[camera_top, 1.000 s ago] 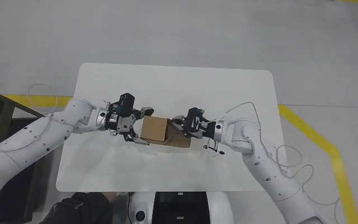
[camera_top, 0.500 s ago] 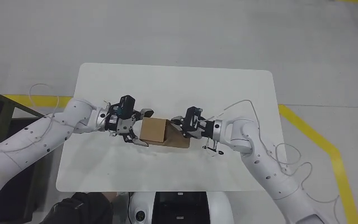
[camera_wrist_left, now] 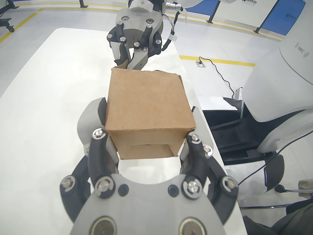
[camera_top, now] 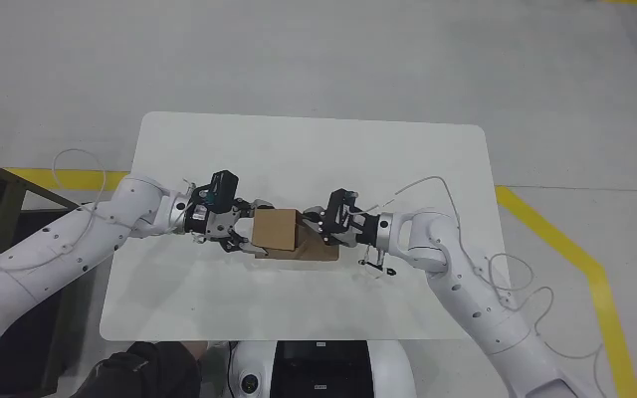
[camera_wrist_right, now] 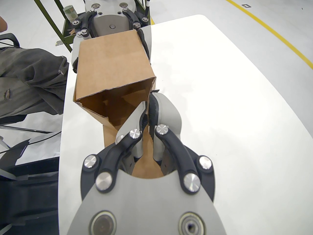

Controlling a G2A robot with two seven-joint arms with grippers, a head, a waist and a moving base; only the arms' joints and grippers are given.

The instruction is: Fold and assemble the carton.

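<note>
**Item:** carton (camera_top: 277, 231) (camera_wrist_left: 146, 103) (camera_wrist_right: 112, 64). Plain brown corrugated cardboard with no visible marking, erected into a square tube.

**Ends:** the end facing the right gripper (camera_top: 320, 227) (camera_wrist_right: 148, 106) is open, with a ragged rim and a hollow interior. One flap sticks out beneath that gripper. The end facing the left gripper (camera_top: 239, 231) (camera_wrist_left: 148, 123) is partly folded in, leaving a rectangular gap low in the face.

**Location:** about the middle of the table's width, somewhat nearer the robot's edge, held between the two grippers.

**Orientation:** the long axis runs side to side across the table, from one gripper to the other. The top panel is level and the open mouth faces the robot's right.

**Left gripper:** clenched across the carton, with one finger (camera_wrist_left: 88, 121) on each side wall at the folded end.

**Right gripper:** pinched tight on the edge of one side wall at the open mouth.

**Clearance:** wide bare tabletop beyond the carton and out to both sides, with a narrower strip toward the near edge.
</note>
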